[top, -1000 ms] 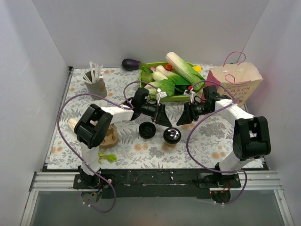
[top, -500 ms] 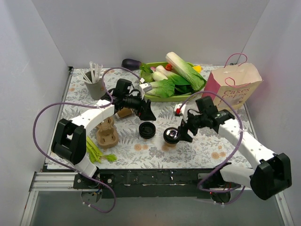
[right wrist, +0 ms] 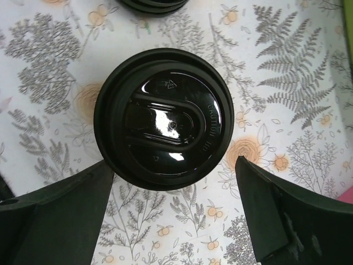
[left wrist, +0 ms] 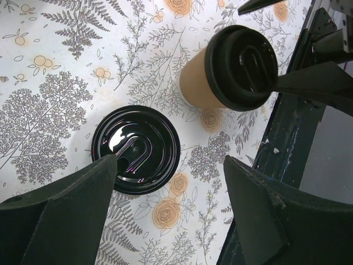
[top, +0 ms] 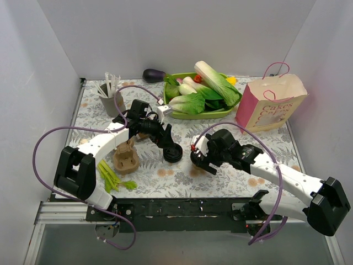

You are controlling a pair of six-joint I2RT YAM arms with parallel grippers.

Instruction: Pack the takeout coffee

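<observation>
The grasp on the takeout coffee cup (right wrist: 165, 116) is being set up, by the look of it. It stands upright on the floral cloth (top: 248, 152) near the middle of the table. The right gripper (right wrist: 175, 161) hangs over it with its jaws spread wide, one dark finger at each side of the lid and neither touching. The left gripper (left wrist: 170, 159) is likewise released, its two wedge-shaped fingers straddling a loose lid (left wrist: 135, 149) that seems to lie flat on the cloth just beside the cup; no cup wall shows under it. Nothing is packed yet, I judge. The next move probably calls for the right arm to drop until its pads reach the tan wall below the lid's rim, then close gently. The paper sleeve is thin and tapered and would crush or slip under a hard pinch, while the lid is glossy moulded plastic and offers a poor hold. Both lids are round and black with a raised U-shaped ridge and a rolled edge, and they throw bright glints. The cup's side is matt kraft paper. The brown pulp tray (top: 126, 158) looks rough and fibrous, with deep round wells. It sits on the left side, well apart from the cup, and the pink paper bag (top: 270, 105) stands open at the far right — either could take the cup, so the carry must stay level
</observation>
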